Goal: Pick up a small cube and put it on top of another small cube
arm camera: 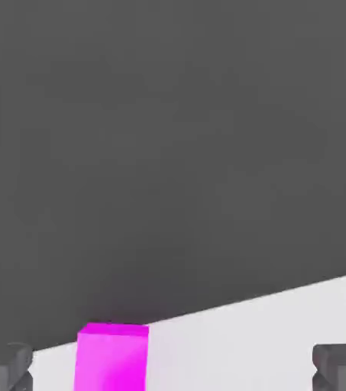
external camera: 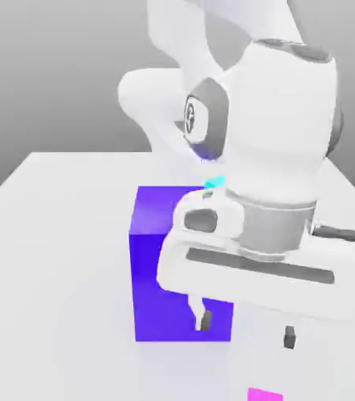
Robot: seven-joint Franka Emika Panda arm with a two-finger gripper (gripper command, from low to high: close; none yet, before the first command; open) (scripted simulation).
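Observation:
A small magenta cube [external camera: 264,394] rests on the white table [external camera: 55,274] at the near edge of the exterior view, just below my gripper [external camera: 247,329]. The gripper hangs above the table with its two dark fingertips [external camera: 204,319] wide apart and nothing between them, so it is open. In the hand view the magenta cube [arm camera: 112,355] lies close to one fingertip [arm camera: 4,366], off the middle of the gripper [arm camera: 173,370]. A small cyan piece [external camera: 215,183] peeks out behind the arm's wrist; most of it is hidden.
A large blue cube [external camera: 153,258] stands on the table just to the exterior view's left of the gripper, close to one finger. The arm's white body [external camera: 282,157] covers the table's middle and back.

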